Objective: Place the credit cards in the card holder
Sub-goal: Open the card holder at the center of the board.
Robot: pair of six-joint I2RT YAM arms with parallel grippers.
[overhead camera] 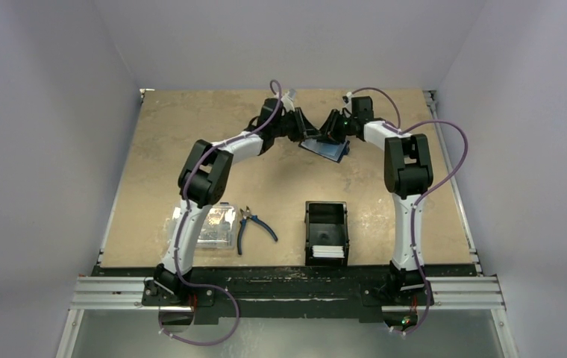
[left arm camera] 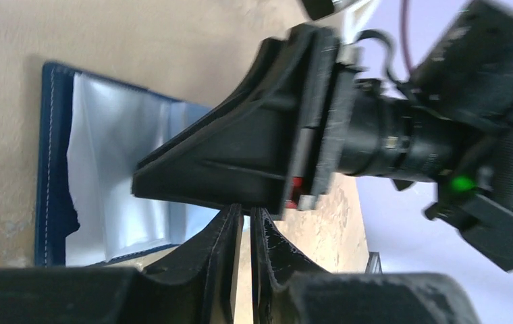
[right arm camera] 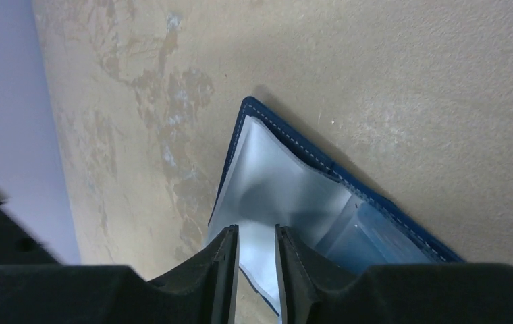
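A: Holder position?
B: Card holder (overhead camera: 326, 148) lies open, far across the tabletop (overhead camera: 191, 134) from the black tray (overhead camera: 327, 216).
A: Fingers?
B: Right gripper (right arm camera: 257, 256) is closing on its clear sleeve. Left gripper (left arm camera: 247, 233) nearly pressed together; grip unclear.
A: Cards?
B: Credit cards (overhead camera: 328, 250) in that tray.

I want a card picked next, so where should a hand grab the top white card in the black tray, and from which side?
Grip the white card by its far long edge, coming straight down. It lies flat at the tray's near end, hemmed by walls on three sides; only the empty far half leaves room for fingers, probably.
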